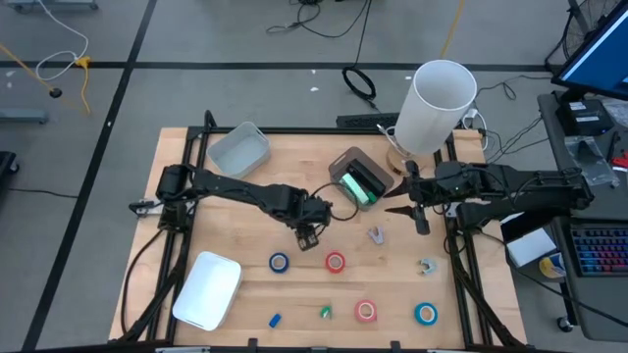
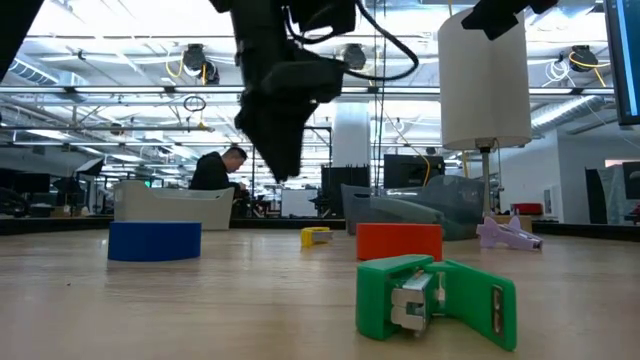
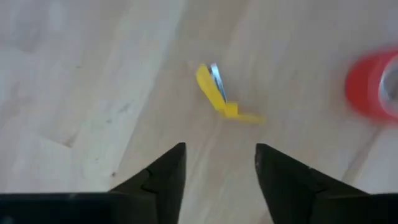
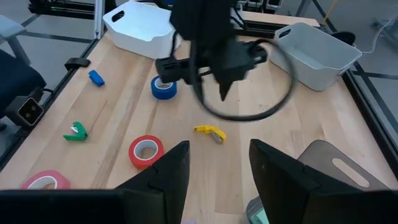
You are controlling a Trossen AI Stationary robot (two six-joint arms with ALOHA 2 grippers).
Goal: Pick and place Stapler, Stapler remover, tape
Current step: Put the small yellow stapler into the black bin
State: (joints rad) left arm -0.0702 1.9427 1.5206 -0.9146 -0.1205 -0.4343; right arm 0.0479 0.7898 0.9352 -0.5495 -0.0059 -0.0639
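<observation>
Left gripper (image 1: 308,238) above mid-table, fingers spread and empty, directly over the small yellow stapler lying loose on the wooden table (image 1: 226,211); right gripper (image 1: 420,214) spread and empty too, waiting near the open grey bin (image 1: 358,176) with a green stapler-like block inside. Judged early: four ring-shaped tape rolls, blue (image 1: 280,262), red (image 1: 336,262), pink (image 1: 365,311) and blue (image 1: 425,313), unplaced on the table.

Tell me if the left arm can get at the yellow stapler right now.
Probably yes. The left gripper hangs just above the yellow stapler, jaws parted, with bare table around it. The nearest red tape roll sits clear to one side.
</observation>
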